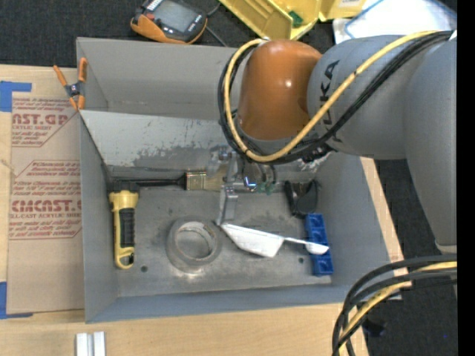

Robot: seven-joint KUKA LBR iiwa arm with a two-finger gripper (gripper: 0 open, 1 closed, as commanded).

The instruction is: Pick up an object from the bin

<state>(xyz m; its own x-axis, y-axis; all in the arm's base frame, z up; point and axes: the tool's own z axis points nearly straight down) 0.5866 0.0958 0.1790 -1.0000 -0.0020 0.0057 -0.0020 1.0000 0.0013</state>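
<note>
While my jaws hang low in the grey bin (pixel 141 136), opening hidden, I cannot tell their width | thing: white plastic spoon (pixel 254 240) just beside their tip, clear tape roll (pixel 193 245) near | judged: light, stiff, slippery | hold: across broad end

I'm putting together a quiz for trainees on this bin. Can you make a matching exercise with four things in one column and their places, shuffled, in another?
Things
1. yellow tool
2. tape roll
3. blue block
4. brush

Places in the bin
A. at the back, lying crosswise
B. far right
C. far left
D. middle, towards the front

Pairs: 1-C, 2-D, 3-B, 4-A
</note>
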